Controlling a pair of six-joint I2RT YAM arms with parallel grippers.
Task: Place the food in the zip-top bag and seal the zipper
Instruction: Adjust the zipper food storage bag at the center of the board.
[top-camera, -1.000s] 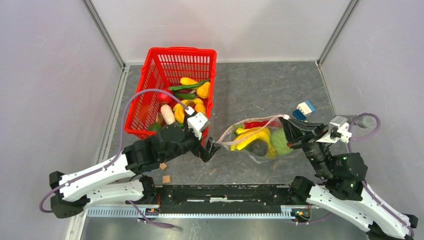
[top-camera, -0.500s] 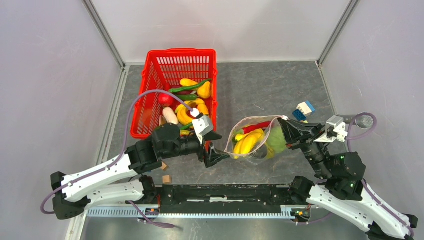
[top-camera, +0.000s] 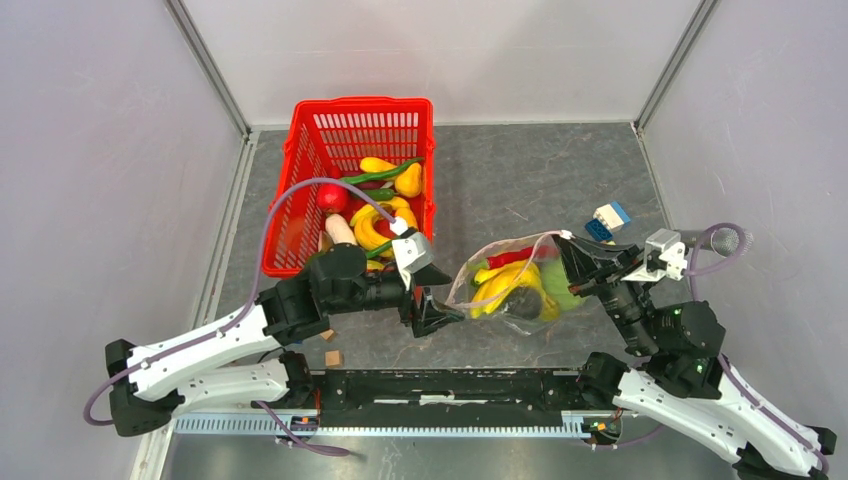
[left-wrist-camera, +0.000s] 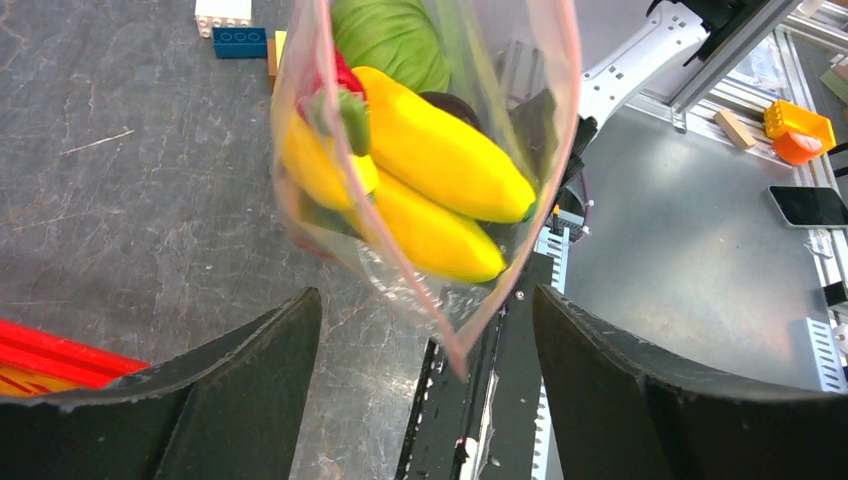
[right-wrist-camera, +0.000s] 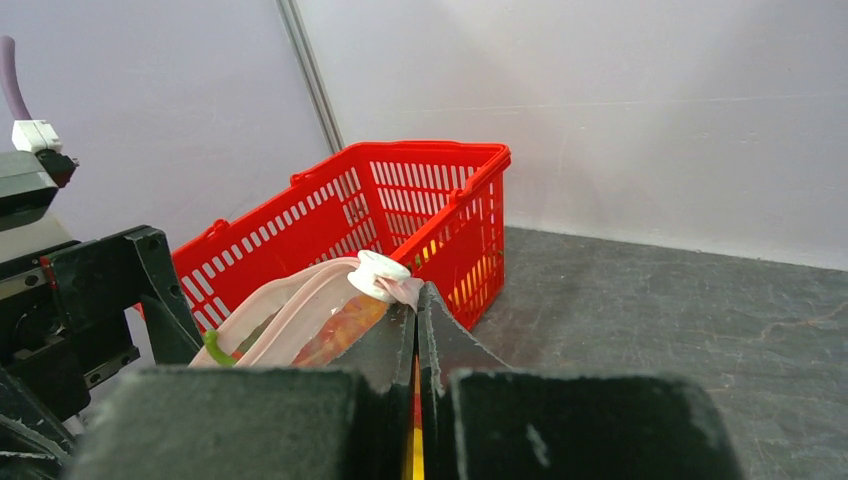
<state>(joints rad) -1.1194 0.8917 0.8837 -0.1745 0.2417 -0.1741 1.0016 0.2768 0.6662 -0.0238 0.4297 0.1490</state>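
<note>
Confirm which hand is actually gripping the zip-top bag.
The right hand, shut on one end of the zip-top bag; the left hand stands open, straddling the opposite corner.

light: bright, even | shadows: soft | wrist views: foreground blurred

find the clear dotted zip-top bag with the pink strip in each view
top external: clear dotted zip-top bag, right of centre
left wrist: bag top centre
right wrist: bag lower left of centre, pinched in right claw
shared landmark: red plastic mesh basket
</note>
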